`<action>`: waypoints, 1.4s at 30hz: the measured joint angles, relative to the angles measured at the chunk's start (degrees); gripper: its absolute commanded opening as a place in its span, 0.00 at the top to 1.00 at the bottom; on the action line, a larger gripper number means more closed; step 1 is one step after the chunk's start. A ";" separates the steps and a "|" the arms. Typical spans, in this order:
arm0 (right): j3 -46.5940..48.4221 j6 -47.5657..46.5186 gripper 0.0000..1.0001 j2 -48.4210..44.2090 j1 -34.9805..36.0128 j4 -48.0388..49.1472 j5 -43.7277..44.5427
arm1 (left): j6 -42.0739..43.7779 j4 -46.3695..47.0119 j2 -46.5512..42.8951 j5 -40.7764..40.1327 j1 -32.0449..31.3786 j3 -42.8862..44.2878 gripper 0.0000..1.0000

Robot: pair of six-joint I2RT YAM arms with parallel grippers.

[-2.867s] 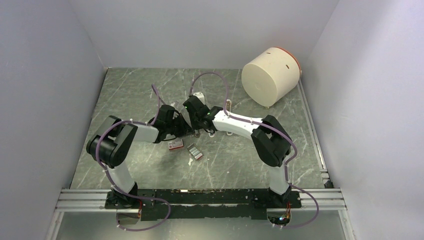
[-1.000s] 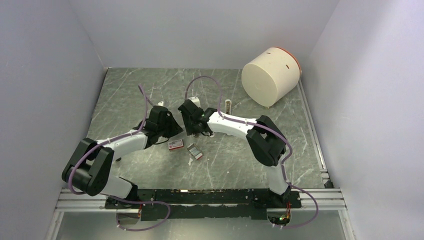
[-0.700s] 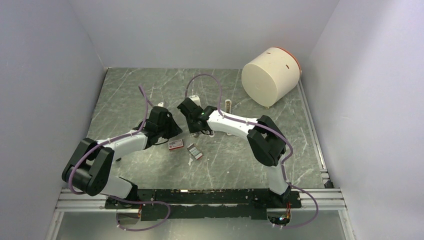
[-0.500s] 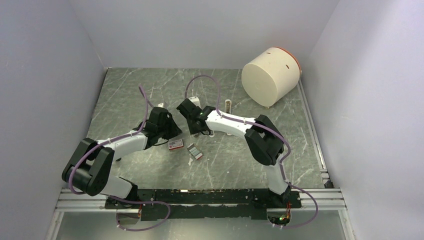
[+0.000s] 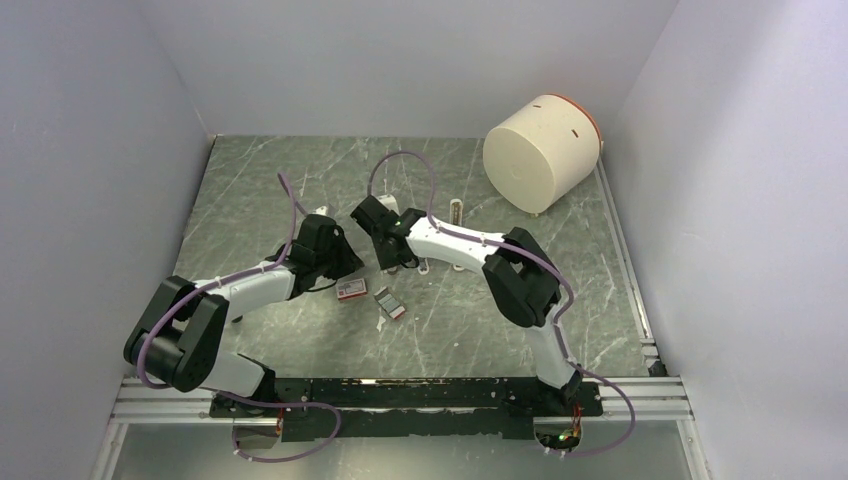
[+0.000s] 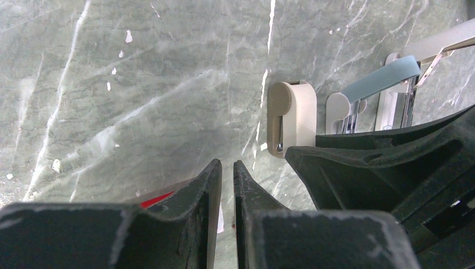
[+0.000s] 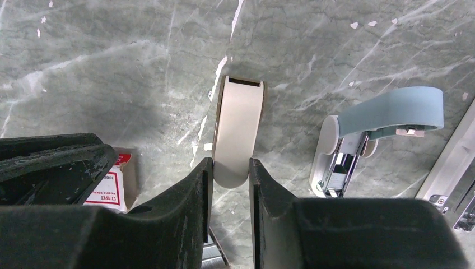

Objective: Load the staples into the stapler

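Staples: a small ribbed block of silvery-grey metal strips (image 5: 390, 304) lying flat on the bench (image 5: 300, 180), free of both arms and just right of the red box (image 5: 350, 290).
Staples, axis: I read the long axis as a diagonal, far-left to near-right, with the red end towards the near right.
Stapler: white plastic base with a bright metal channel (image 7: 343, 162). Its curved blue-grey top arm (image 7: 392, 112) is swung up and open.
Beige piece: a smooth, matt plastic slab (image 7: 240, 117) with a rounded near end and a dark slot at the far end, lying beside the stapler.
Right claw: partway open (image 7: 229, 169), its black rubbery fingers on either side of the beige piece's rounded end. No gap shows on either side, so it is most likely pinched.
Left claw: fingers almost together (image 6: 227, 171), only a thin slit between them and nothing in it.
Bench: grey-green marble pattern with white veins and chips.
Drum: large cream cylinder (image 5: 535, 155) on its side at the far right, with an orange rim.
Overhead view: it alone shows the staples whole, but the right arm hides most of the stapler there.
Wrist views: they show the open stapler and the beige piece's slot. The box appears as printed red-and-white card on the right wrist and only as a red edge on the left.
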 measured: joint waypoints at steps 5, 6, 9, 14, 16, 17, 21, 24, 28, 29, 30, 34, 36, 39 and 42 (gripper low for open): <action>2.54 -0.20 0.78 1.33 -0.35 -2.78 -0.96 | 0.02 0.00 0.00 0.00 0.00 0.00 0.80; 2.56 -0.20 0.76 1.33 -0.37 -2.82 -1.01 | 0.04 -0.02 -0.02 0.00 0.00 0.00 0.80; 2.58 -0.20 0.68 1.16 -0.39 -2.84 -0.98 | 0.20 -0.28 -0.55 -0.02 0.02 0.00 0.78; 2.58 -0.11 0.59 0.50 -0.48 -2.27 -0.72 | 0.63 -0.83 -2.58 0.00 0.04 0.00 0.76; 2.58 -0.11 0.56 0.02 -0.68 -1.70 -0.79 | 0.83 -0.94 -3.41 0.00 0.04 0.00 0.74; 2.58 -0.11 0.55 -0.20 -0.81 -1.40 -0.81 | 0.87 -1.03 -3.72 0.00 0.04 0.00 0.72; 2.69 -0.04 0.49 -1.09 -1.33 -0.94 -0.74 | 1.03 -2.10 -5.38 -0.04 0.04 0.00 0.62; 1.84 0.00 0.44 -2.84 -1.55 0.02 -0.61 | 1.01 -2.95 -8.87 -0.98 0.04 -0.57 0.53; -2.73 0.07 0.38 -10.03 -1.68 2.71 0.83 | 0.96 -3.76 -15.26 -2.36 0.04 -1.29 0.37; -4.24 0.07 0.37 -12.48 -1.77 3.65 1.42 | 0.98 -3.91 -16.85 -2.62 0.04 -1.40 0.30; -5.79 0.04 0.35 -15.02 -1.90 4.59 2.14 | 1.07 -4.09 -18.23 -2.71 0.04 -1.46 0.25; -12.98 -0.09 0.29 -24.39 -3.28 8.46 3.78 | 1.57 -5.81 -24.22 -2.78 0.04 -1.92 0.10; -15.63 -0.39 0.27 -27.19 -4.92 9.38 3.37 | 1.97 -7.02 -26.88 -2.75 0.04 -1.99 0.04; -17.53 -1.38 0.24 -28.76 -8.55 9.92 1.95 | 2.78 -8.81 -29.92 -2.73 0.04 -1.97 0.04; -17.68 -3.48 0.24 -28.26 -11.89 10.67 -0.22 | 3.96 -11.32 -31.58 -2.45 0.04 -1.84 0.05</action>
